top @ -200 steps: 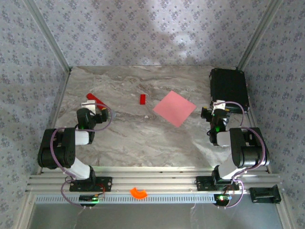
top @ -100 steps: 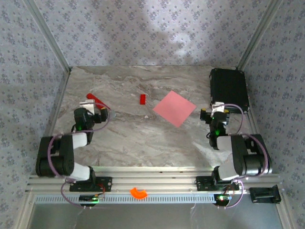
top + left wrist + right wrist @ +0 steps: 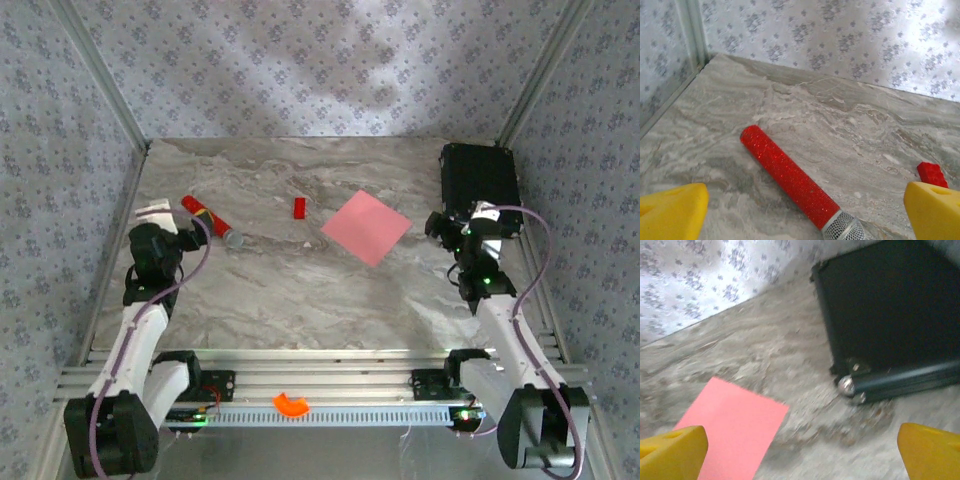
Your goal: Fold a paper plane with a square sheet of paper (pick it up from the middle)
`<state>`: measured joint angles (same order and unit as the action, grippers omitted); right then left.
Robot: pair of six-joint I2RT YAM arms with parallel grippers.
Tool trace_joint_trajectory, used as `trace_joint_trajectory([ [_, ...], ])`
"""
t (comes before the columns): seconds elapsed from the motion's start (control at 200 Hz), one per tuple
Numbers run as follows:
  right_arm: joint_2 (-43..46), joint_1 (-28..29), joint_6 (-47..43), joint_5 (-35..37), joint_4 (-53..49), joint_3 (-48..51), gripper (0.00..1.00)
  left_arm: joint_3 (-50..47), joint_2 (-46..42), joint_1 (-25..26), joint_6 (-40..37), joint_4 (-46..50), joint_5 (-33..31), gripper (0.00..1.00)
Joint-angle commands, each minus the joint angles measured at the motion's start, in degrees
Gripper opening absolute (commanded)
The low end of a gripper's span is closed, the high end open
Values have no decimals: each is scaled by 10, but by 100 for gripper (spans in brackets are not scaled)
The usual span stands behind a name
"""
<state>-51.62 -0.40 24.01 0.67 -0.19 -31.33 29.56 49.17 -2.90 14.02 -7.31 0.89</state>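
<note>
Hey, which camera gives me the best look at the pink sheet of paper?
The top camera: the whole pink sheet lies flat on the table, all four corners visible. The right wrist camera catches part of the sheet, blurred and cut off at the bottom edge.

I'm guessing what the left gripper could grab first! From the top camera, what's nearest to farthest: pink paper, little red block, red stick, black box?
From the left gripper:
1. red stick, just in front of it, far left.
2. small red block, just left of centre.
3. square sheet of paper, right of centre.
4. black box, back right corner.
</note>
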Motion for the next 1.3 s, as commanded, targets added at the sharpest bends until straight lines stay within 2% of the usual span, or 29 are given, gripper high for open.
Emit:
trace_joint_trajectory([
  [0.0,15,-36,107,-193,-68,-5,99,37,-14,-5,116,121,-102,100],
  [0.025,15,-44,114,-226,-45,2,99,41,-14,-8,120,129,-101,100],
  [0.105,2,-48,160,-265,-16,5,99,48,-12,-10,111,135,-49,100],
  [0.205,-36,-13,167,-283,-33,-24,97,68,-7,-10,151,172,-11,100],
  [0.27,-69,25,155,-259,-61,-54,97,89,-5,-12,162,214,43,100],
  [0.34,-116,69,148,-216,-91,-94,97,114,-8,-12,212,300,51,100],
  [0.465,-213,137,149,-160,-119,-166,96,111,-28,-15,180,345,134,100],
  [0.67,-352,195,195,-106,-132,-247,95,105,-58,-16,205,381,172,100],
  [0.954,-519,220,232,-117,-137,-346,95,105,-65,-16,188,421,181,100],
  [1.074,-556,230,224,-108,-166,-365,95,98,-65,-16,184,438,178,100],
  [1.294,-558,263,205,-87,-204,-326,96,76,-57,-15,180,418,249,100],
])
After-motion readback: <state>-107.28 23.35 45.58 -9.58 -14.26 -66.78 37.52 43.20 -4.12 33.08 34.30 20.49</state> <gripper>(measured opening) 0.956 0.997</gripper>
